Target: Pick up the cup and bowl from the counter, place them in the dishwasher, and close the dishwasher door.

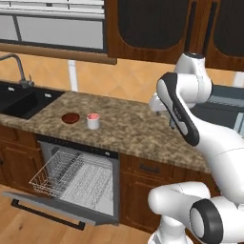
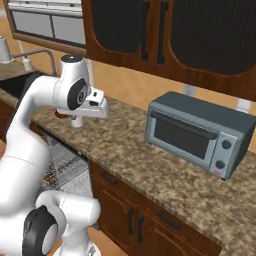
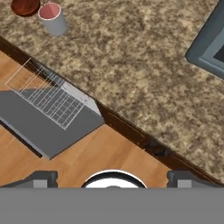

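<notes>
Left base view: the cup (image 1: 93, 121) and the bowl (image 1: 71, 117) sit just beside each other near the front edge of the surface (image 1: 138, 128), above the dishwasher (image 1: 90, 183), whose door (image 1: 50, 212) hangs open with the rack (image 1: 59, 171) pulled out.

Hand view: the gripper (image 3: 113, 177) is spread wide, holding nothing, high over the surface's front edge; the cup (image 3: 53, 18) and bowl (image 3: 25, 6) lie far off.

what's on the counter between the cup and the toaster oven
Nothing: in the hand view the stretch of counter between the cup and the toaster oven is bare speckled granite. The bowl sits on the cup's far side.
</notes>
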You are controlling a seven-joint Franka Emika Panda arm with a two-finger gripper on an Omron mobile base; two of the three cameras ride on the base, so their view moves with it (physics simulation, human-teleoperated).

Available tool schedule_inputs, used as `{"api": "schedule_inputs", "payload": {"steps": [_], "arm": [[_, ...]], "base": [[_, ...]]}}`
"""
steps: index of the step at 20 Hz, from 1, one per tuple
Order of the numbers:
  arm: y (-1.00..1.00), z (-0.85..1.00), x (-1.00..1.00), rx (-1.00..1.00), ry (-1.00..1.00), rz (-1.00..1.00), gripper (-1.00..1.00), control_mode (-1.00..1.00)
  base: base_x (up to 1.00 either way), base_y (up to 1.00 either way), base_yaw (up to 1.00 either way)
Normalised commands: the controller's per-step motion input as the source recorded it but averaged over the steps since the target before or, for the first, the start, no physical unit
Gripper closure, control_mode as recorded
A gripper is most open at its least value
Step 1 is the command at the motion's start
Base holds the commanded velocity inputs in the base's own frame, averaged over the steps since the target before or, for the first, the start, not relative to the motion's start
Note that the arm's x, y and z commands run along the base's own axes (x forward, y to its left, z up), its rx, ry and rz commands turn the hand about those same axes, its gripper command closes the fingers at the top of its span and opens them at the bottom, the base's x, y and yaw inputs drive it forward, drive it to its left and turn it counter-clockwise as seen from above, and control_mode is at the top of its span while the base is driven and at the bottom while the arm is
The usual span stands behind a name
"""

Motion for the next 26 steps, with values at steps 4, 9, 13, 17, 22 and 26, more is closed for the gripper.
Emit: {"api": "schedule_inputs", "payload": {"steps": [4,9,13,17,22,26], "arm": [[0.0,0.0,0.0,0.0,0.0,0.0,-1.0,1.0],[0.0,0.0,0.0,0.0,0.0,0.0,-1.0,1.0],[0.0,0.0,0.0,0.0,0.0,0.0,-1.0,1.0],[0.0,0.0,0.0,0.0,0.0,0.0,-1.0,1.0],[0.0,0.0,0.0,0.0,0.0,0.0,-1.0,1.0],[0.0,0.0,0.0,0.0,0.0,0.0,-1.0,1.0]], "base": [[0.54,-0.26,0.34],[0.43,-0.25,0.36],[0.14,-0.02,0.36],[0.45,-0.25,0.33],[0.4,-0.27,0.25],[0.03,0.0,0.08]]}}
